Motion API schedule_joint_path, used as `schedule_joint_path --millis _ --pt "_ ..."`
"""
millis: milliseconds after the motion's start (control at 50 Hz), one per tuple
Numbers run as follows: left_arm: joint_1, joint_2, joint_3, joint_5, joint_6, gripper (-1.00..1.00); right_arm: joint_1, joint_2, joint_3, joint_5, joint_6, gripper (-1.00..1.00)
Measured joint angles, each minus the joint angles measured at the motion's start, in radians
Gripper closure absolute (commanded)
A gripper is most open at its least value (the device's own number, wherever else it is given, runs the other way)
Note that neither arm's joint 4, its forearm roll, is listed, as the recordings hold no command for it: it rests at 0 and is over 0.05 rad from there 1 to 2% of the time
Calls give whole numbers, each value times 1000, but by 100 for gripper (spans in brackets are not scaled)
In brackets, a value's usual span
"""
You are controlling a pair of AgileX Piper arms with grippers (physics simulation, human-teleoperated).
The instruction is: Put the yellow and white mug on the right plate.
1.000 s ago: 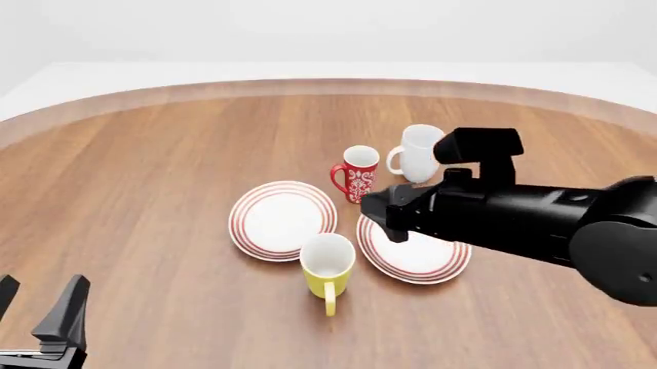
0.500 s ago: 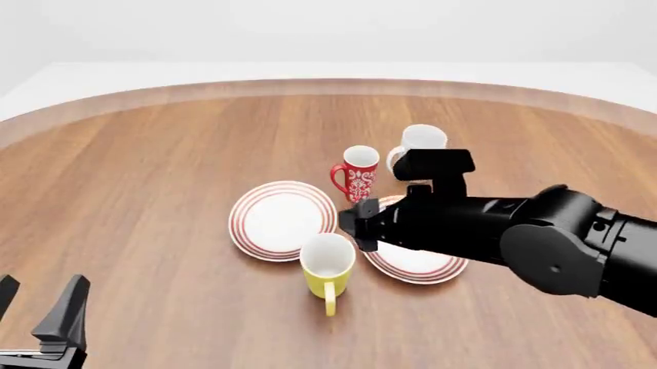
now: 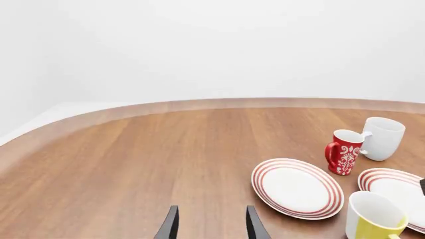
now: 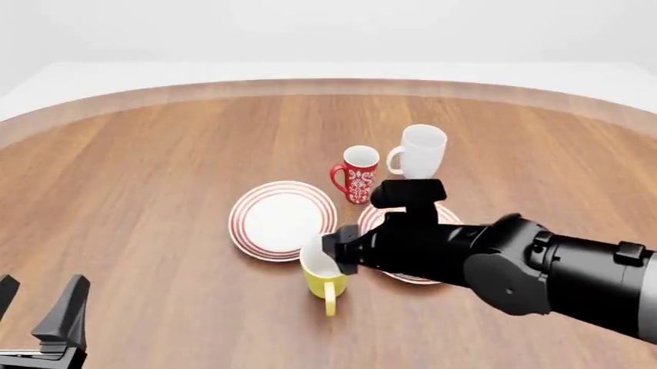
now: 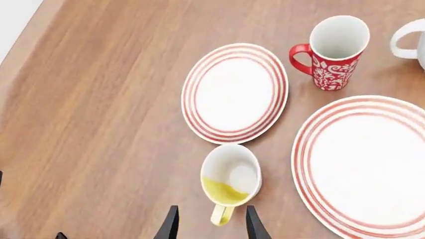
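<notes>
The yellow and white mug (image 4: 321,283) stands upright near the table's front, its handle (image 4: 330,304) pointing toward the near edge. In the right wrist view the yellow and white mug (image 5: 230,175) shows its white inside just ahead of the fingers. My right gripper (image 5: 209,226) is open and holds nothing; in the front view the right gripper (image 4: 337,252) hangs over the mug's rim. The right plate (image 5: 362,164), white with red rings, lies just right of the mug. In the front view my arm covers most of the right plate (image 4: 371,219). My left gripper (image 4: 36,309) rests open at the near left.
A look-alike left plate (image 4: 279,217) lies behind and left of the yellow mug. A red patterned mug (image 4: 358,174) and a larger white mug (image 4: 419,151) stand behind the plates. My right arm crosses the table from the right, over the right plate.
My right arm has swung left and toward the near edge, from above the right plate to over the yellow mug, uncovering the white mug. The left gripper has not moved.
</notes>
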Motion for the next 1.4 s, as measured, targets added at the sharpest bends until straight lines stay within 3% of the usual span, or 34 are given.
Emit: schedule_joint_path --millis 1400 --pt "0 0 0 0 0 -100 30 204 163 -341 115 -100"
